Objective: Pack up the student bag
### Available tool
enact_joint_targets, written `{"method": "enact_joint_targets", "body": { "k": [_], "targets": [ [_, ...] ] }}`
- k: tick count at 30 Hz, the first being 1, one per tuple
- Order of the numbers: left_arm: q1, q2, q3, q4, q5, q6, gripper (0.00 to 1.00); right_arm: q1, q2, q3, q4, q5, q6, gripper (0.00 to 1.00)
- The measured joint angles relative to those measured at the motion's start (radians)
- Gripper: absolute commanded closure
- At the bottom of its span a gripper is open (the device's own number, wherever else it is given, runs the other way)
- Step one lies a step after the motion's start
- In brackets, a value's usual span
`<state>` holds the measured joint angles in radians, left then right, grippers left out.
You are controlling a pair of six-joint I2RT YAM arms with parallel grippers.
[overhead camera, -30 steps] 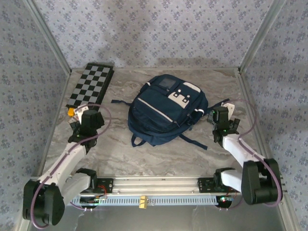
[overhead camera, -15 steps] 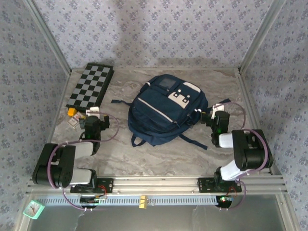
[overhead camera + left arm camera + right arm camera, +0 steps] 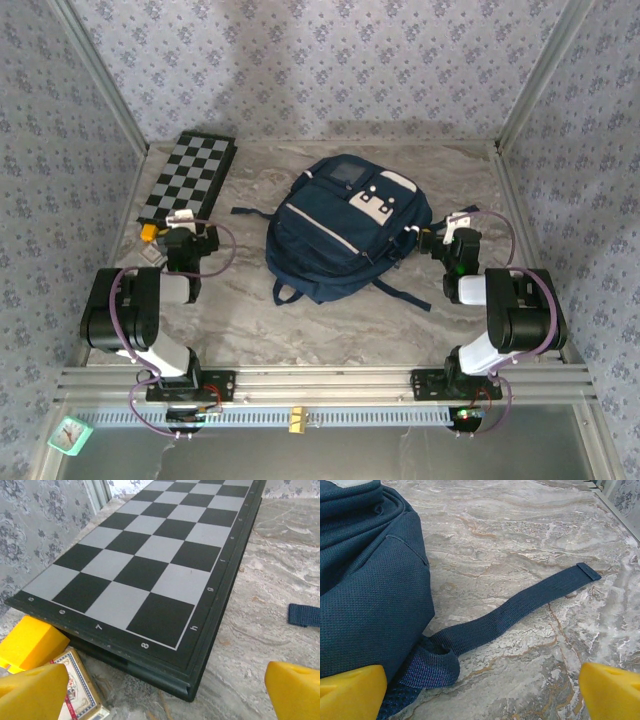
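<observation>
Soft, even light is falling from above, and the tabletop (image 3: 330, 320) is carrying only faint shadows, darkest beside the student bag (image 3: 340, 235). In the right wrist view a pale sheen is washing out its far right corner.

The bag (image 3: 370, 595) is dark blue cloth, rough and woven, not shiny. Its strap (image 3: 520, 605) is flat woven cloth too. The table (image 3: 520, 525) looks like smooth stone. The chessboard (image 3: 150, 565) is smooth with a soft shine. My fingers (image 3: 350, 690) look like smooth yellow plastic.
</observation>
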<state>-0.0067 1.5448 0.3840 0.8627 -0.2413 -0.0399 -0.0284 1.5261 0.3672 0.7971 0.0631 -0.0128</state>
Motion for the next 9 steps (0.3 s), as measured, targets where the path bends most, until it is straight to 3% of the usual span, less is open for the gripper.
{"method": "enact_joint_targets", "body": {
  "k": [9],
  "targets": [
    [0.000, 0.000, 0.000, -0.023, 0.020, -0.007, 0.00, 0.000, 0.000, 0.000, 0.000, -0.001, 0.000, 0.00]
  ]
}}
